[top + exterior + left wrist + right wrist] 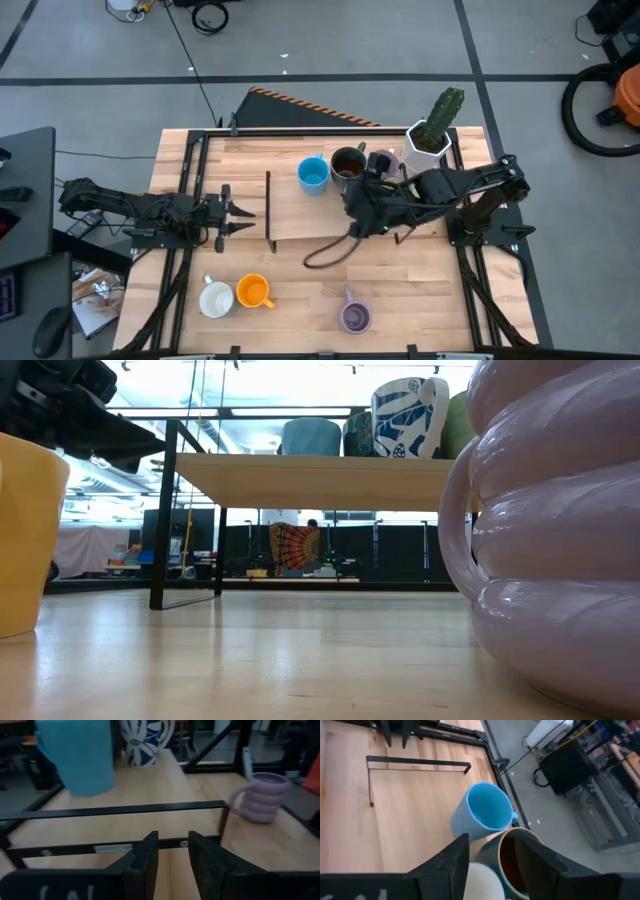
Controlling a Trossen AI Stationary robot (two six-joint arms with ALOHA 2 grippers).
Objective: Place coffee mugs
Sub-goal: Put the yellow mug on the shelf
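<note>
On a low wooden shelf with a black frame stand four coffee mugs, among them a blue one, a dark brown one and a white one with a blue pattern. A white mug, an orange mug and a ribbed purple mug stand upright on the table near its front edge. My right gripper hovers open above the shelf beside the dark brown mug. The white of a mug shows through the gap between its fingers. My left gripper waits open at the shelf's left end.
A white hexagonal pot with a cactus stands at the shelf's far right end. A dark cable loop hangs from my right arm. The shelf's black frame bar crosses just ahead of my left gripper.
</note>
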